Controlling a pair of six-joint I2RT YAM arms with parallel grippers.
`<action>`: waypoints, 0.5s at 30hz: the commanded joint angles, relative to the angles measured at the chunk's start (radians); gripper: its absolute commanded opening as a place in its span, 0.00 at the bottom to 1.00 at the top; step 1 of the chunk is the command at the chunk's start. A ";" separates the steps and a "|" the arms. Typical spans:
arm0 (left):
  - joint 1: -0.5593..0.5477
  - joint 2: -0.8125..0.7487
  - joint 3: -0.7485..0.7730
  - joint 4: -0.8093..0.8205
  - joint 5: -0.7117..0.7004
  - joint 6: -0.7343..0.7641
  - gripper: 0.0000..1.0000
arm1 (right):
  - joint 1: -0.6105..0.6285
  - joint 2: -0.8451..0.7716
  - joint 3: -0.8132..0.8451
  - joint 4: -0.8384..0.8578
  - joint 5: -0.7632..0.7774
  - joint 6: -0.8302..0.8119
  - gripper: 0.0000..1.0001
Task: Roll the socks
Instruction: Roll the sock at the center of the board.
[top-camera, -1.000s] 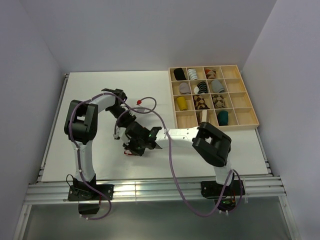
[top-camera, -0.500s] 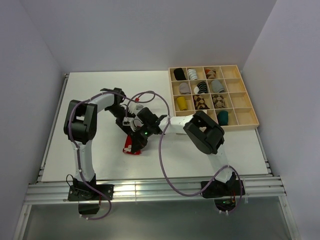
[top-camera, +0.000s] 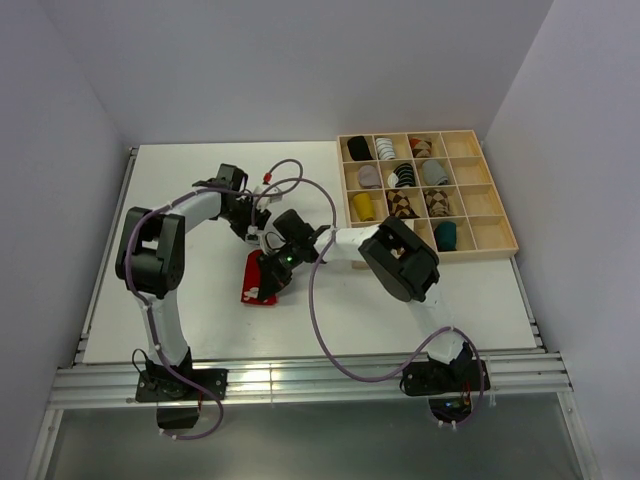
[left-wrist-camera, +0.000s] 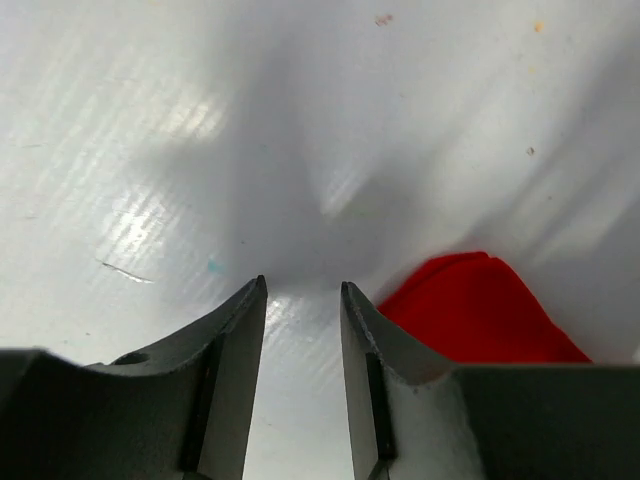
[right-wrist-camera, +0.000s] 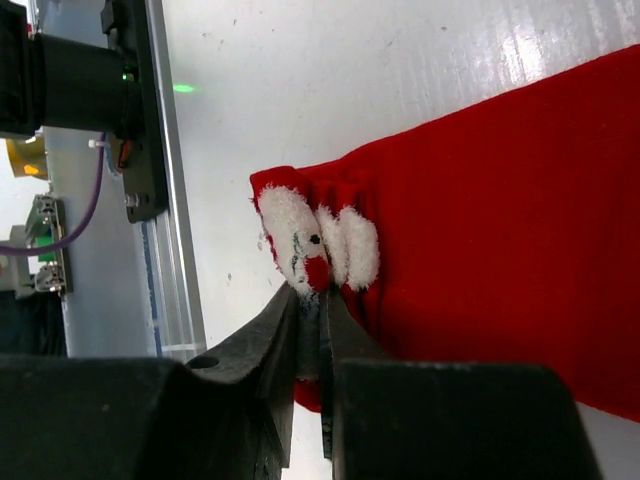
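A red sock (top-camera: 256, 283) lies flat on the white table, left of the middle. In the right wrist view the red sock (right-wrist-camera: 500, 220) has a fluffy white-and-red figure (right-wrist-camera: 315, 240) near its bunched end. My right gripper (right-wrist-camera: 312, 300) is shut on that end, just below the figure; from above my right gripper (top-camera: 278, 268) sits at the sock's near end. My left gripper (left-wrist-camera: 303, 290) is open and empty over bare table, with the sock's edge (left-wrist-camera: 470, 310) just right of its right finger. From above my left gripper (top-camera: 257, 232) is just behind the sock.
A wooden compartment tray (top-camera: 500, 245) stands at the back right with several rolled sock bundles, among them a dark teal one (top-camera: 445, 236) and a yellow one (top-camera: 362, 206). Purple cables loop over both arms. The table's front rail (top-camera: 300, 375) runs along the near edge.
My right gripper has barely moved with the red sock's end, and more of the sock now shows from above. My left arm has drawn back.
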 joint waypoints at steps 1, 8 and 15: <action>-0.028 -0.120 -0.008 -0.013 0.106 -0.056 0.42 | -0.069 0.113 -0.003 -0.219 0.188 0.195 0.01; 0.110 -0.283 -0.092 0.118 0.173 -0.130 0.44 | -0.074 0.152 0.079 -0.308 0.196 0.196 0.01; 0.236 -0.425 -0.144 0.015 0.206 0.062 0.46 | -0.088 0.209 0.192 -0.421 0.228 0.187 0.01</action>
